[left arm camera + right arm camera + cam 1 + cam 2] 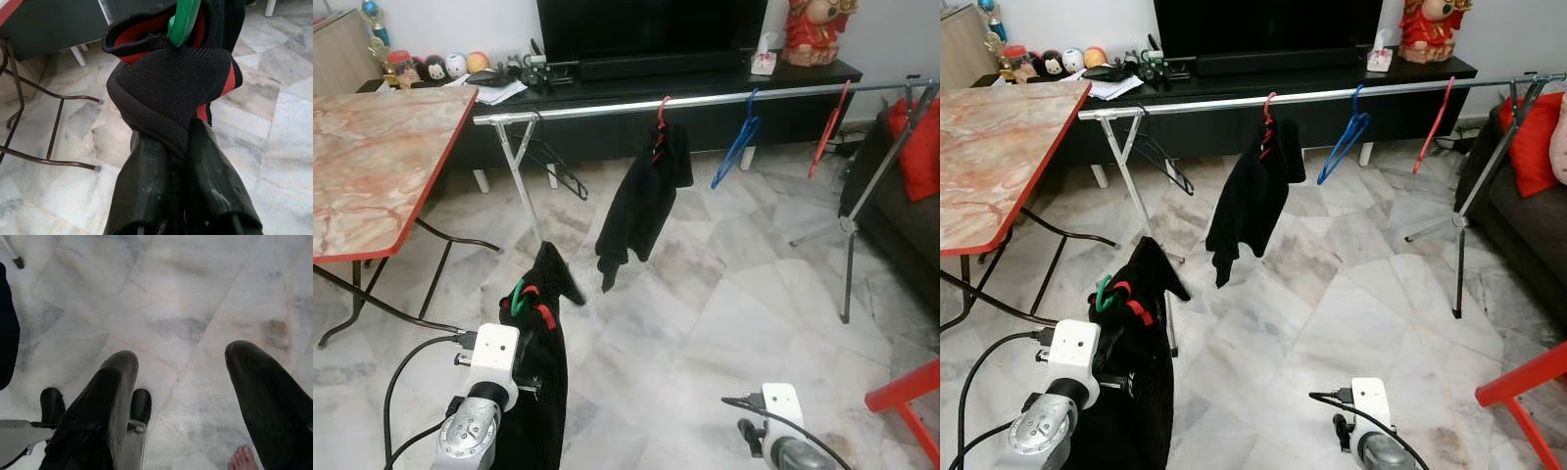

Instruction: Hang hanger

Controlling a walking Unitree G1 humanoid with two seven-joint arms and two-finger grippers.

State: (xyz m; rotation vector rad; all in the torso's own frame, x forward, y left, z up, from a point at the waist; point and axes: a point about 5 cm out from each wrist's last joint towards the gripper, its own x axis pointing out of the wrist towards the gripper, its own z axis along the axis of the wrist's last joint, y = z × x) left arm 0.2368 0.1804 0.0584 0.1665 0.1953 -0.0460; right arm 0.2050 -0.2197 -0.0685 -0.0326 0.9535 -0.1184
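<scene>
A green hanger [518, 297] carries a black garment [546, 392] with red trim, low at the front left. My left gripper [176, 137] is shut on the garment's collar just below the green hanger hook [183, 19]. A silver clothes rail [724, 98] runs across the room ahead, well beyond the held hanger. On it hang a black hanger [558, 171], a red hanger with a black garment [641, 201], a blue hanger [737, 142] and a bare red hanger [827, 132]. My right gripper [181, 362] is open over the marble floor, holding nothing.
A folding table [372, 166] with a red-edged marble-pattern top stands at the left. A black TV console [705, 83] lies behind the rail. A dark sofa with a red cushion [920, 147] and a red frame [906, 401] are at the right. A person's toes [240, 458] show near my right gripper.
</scene>
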